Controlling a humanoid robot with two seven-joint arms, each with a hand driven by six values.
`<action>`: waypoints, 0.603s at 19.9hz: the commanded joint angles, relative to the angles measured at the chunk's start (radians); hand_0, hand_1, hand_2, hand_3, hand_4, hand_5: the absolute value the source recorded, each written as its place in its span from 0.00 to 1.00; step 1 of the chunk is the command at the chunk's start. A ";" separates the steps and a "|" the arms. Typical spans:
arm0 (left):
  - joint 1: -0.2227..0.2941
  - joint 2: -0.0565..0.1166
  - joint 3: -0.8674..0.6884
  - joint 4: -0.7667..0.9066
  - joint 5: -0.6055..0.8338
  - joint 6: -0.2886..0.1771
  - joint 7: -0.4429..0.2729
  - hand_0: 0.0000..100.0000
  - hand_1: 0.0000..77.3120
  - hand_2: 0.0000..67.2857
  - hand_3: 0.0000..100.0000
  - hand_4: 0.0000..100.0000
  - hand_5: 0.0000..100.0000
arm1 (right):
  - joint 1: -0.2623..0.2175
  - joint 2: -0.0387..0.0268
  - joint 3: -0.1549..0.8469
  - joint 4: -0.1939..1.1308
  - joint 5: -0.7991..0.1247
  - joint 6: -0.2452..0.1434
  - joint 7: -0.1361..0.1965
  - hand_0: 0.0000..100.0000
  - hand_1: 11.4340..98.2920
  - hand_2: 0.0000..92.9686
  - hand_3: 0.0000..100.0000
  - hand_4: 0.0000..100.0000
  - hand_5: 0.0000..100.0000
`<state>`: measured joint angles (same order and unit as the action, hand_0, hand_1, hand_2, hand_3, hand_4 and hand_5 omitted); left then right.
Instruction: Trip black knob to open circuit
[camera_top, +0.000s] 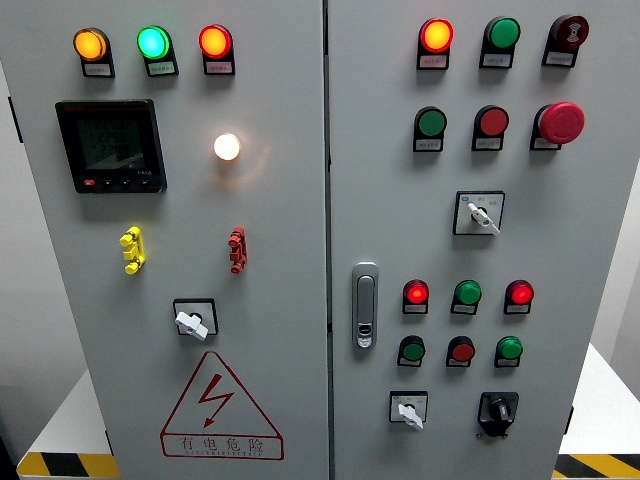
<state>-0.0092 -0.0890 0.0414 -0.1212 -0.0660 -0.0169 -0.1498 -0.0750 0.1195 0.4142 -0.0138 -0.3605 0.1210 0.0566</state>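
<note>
We see neither hand in view, so finger state can't be told; black knob (498, 409) sits untouched at 5 o'clock on cabinet (300, 300), within reach.

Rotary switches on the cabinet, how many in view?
4. White-handled: one on the left door above the warning triangle, one mid right door, one bottom right door. The black knob sits beside that last one. No hand in view.
</note>
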 joint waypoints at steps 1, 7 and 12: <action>0.000 0.000 0.000 0.000 0.000 0.000 -0.001 0.00 0.04 0.19 0.21 0.07 0.02 | 0.000 0.0002 0.000 0.000 0.000 0.000 0.000 0.72 0.29 0.00 0.02 0.00 0.06; 0.000 0.000 0.000 0.000 0.000 0.000 -0.001 0.00 0.04 0.19 0.21 0.07 0.02 | 0.000 0.0002 0.050 0.001 -0.025 0.002 0.000 0.72 0.29 0.00 0.02 0.00 0.06; 0.000 0.000 0.000 0.000 0.000 0.000 -0.001 0.00 0.04 0.19 0.21 0.07 0.02 | -0.003 0.0002 0.255 0.005 -0.257 0.009 -0.037 0.72 0.29 0.00 0.02 0.00 0.06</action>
<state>-0.0092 -0.0891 0.0414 -0.1212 -0.0660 -0.0169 -0.1503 -0.0767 0.1197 0.5819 -0.0118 -0.5363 0.1275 0.0347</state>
